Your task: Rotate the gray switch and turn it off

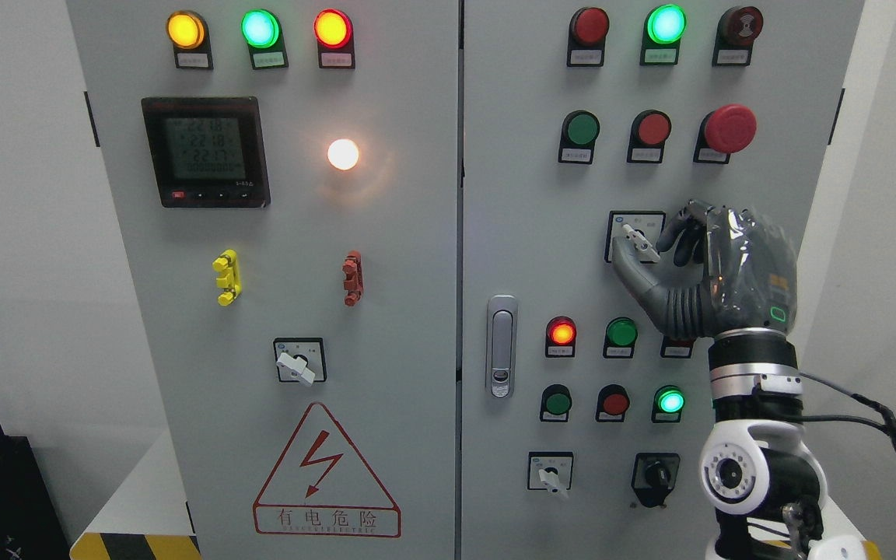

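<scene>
The switch (639, 243) is a pale, elongated knob on a square plate on the matte gray panel (526, 233). The right hand (708, 268), glossy dark gray, pinches it: thumb below, curled fingers (681, 229) just right, closed on the knob.

Right hand (716, 268) shows dark grey, ribbed fingers (670, 233), glossy back with a small green mark; below it, a silver wrist ring, white joint, black cable.

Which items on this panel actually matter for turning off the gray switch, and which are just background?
In play:
- gray switch
- right hand, fingers at the switch

Background:
- digital meter
- red mushroom button
- door latch
- black selector
- warning triangle sign
</scene>
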### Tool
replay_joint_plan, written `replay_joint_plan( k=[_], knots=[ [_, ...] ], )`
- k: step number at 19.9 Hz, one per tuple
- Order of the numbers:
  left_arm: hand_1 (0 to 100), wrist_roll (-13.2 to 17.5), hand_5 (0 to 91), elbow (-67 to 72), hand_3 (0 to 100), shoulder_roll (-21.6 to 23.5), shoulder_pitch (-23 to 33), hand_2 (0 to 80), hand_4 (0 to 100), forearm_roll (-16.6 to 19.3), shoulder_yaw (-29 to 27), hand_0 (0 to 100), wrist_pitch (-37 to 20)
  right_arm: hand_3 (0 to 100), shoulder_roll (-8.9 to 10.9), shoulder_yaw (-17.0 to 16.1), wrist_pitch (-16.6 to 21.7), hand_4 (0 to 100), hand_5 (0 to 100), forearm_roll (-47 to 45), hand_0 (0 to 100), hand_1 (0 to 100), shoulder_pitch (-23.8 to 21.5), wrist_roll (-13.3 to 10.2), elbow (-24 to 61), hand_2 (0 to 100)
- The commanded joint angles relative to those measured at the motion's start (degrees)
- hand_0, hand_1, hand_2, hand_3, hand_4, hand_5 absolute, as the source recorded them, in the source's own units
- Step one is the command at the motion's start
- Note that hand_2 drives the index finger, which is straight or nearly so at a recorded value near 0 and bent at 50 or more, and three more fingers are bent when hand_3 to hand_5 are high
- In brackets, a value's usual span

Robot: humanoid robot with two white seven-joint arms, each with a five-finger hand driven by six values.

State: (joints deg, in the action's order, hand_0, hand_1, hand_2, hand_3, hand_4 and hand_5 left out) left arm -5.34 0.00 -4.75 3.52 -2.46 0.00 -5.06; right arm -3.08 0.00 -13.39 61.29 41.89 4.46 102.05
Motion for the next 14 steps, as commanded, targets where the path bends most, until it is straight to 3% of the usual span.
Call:
replay_joint_plan(
  k=[1, 14],
  knots=[
    [39, 0.0, 0.0, 0.8, 0, 0.0, 0.0, 0.0, 0, 0.0, 0.1, 12, 0.0, 88, 0.0, -1.1, 0.0, 88, 100, 0.1, 25, 45, 0.0, 0.0, -0.1, 68],
    [39, 0.0, 0.0, 0.8, 0, 0.0, 0.0, 0.0, 0, 0.0, 0.1, 12, 0.0, 89, 0.0, -0.3, 0.0, 89, 100, -0.1, 30, 43, 0.2, 0.1, -0.7, 70]
  ],
)
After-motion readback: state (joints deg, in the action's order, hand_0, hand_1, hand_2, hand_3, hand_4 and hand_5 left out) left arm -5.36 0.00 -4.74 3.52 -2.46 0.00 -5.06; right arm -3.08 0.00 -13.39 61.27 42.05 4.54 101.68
